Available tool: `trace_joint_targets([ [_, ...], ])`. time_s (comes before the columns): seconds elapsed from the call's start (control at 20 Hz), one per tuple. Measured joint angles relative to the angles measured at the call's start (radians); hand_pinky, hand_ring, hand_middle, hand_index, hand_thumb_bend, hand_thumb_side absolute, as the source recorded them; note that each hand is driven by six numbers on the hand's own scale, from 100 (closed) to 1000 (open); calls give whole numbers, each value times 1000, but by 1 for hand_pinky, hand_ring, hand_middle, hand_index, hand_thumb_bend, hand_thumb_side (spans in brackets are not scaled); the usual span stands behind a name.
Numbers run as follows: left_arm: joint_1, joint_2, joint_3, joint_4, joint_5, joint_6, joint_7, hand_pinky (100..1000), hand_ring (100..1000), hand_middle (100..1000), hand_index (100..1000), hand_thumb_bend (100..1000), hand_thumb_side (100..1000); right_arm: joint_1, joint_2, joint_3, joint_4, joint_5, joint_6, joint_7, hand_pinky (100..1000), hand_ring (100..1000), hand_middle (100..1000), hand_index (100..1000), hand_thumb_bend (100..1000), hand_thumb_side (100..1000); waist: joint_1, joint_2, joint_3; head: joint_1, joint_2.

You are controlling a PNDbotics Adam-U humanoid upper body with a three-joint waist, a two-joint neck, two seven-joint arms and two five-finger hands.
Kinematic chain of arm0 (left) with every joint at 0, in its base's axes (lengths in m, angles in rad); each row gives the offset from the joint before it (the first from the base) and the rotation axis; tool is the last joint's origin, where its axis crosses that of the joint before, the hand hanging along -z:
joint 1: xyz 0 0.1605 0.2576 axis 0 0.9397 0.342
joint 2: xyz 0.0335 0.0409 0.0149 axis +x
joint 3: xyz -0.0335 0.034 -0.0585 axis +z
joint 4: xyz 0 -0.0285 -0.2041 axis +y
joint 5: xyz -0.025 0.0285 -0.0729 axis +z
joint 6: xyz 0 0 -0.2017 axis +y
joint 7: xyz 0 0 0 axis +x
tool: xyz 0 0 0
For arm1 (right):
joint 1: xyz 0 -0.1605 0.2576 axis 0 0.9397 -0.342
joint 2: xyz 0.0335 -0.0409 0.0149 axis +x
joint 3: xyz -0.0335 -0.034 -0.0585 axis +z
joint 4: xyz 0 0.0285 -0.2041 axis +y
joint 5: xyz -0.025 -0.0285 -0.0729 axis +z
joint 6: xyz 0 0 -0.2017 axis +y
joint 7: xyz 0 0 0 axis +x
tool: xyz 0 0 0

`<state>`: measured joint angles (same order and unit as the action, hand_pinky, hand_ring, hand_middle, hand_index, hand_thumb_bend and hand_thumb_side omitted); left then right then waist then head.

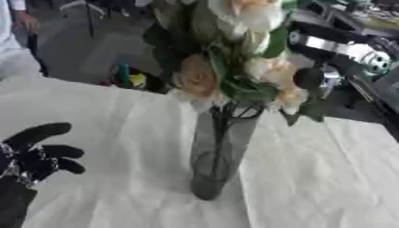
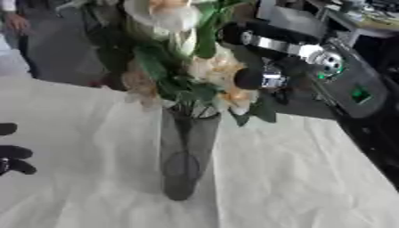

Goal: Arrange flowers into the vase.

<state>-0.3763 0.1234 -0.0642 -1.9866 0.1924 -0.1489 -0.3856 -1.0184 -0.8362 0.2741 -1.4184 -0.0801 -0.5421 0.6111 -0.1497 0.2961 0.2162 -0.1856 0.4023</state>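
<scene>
1. Left hand [image 1: 37, 153]: idle at lower left over the white tablecloth [image 1: 311, 178]; fingers spread and relaxed, holding nothing; well apart from the vase [image 1: 221, 151].
2. Right hand [image 2: 251, 78]: reaching in from upper right, level with the blooms; dark rounded end just beside the flowers [image 1: 234, 67]; released; cannot tell whether touching a stem.
3. Vase: tall, dark, translucent; upright near table centre; stems visible inside, running down toward the base.
4. Flowers: cream and peach heads with green leaves, bunched above the rim; no loose stems seen on the cloth.
5. Judged nearly complete; possibly only final adjustment and withdrawal of right hand left.
</scene>
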Motion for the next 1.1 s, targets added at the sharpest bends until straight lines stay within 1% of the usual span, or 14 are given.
trace_joint_targets([
  [0.35, 2, 0, 0, 0, 0, 0, 0, 638, 726, 829, 881, 163, 1000, 55, -38, -28, 4, -6, 3, 3, 987, 948, 933, 1000, 568, 1000, 0, 0, 1, 7, 0],
  [0.6, 8, -1, 0, 0, -1, -3, -2, 639, 726, 830, 881, 161, 1000, 92, -66, -50, -8, -45, 15, 15, 995, 942, 927, 997, 561, 1000, 3, 0, 1, 13, 1],
  [0.8, 15, -1, 0, 0, -1, -9, -1, 639, 726, 830, 881, 158, 1000, 119, -92, -71, -28, -83, 28, 28, 1000, 932, 918, 991, 548, 1000, 22, 0, -1, 25, 5],
  [0.9, 17, -1, 0, 0, -1, -12, -1, 639, 726, 830, 881, 173, 1000, 138, -104, -85, -43, -112, 35, 35, 1000, 928, 915, 988, 538, 1000, 32, 0, -2, 36, 15],
  [0.95, 17, -1, 0, 0, -1, -14, 0, 639, 726, 830, 881, 157, 1000, 150, -112, -93, -53, -127, 40, 40, 1000, 927, 914, 988, 536, 1000, 36, 0, -5, 42, 21],
  [1.1, 18, -1, 0, 0, -1, -19, 1, 639, 726, 830, 881, 156, 1000, 193, -137, -123, -91, -180, 54, 54, 1000, 914, 903, 979, 517, 1000, 44, 0, -10, 55, 34],
])
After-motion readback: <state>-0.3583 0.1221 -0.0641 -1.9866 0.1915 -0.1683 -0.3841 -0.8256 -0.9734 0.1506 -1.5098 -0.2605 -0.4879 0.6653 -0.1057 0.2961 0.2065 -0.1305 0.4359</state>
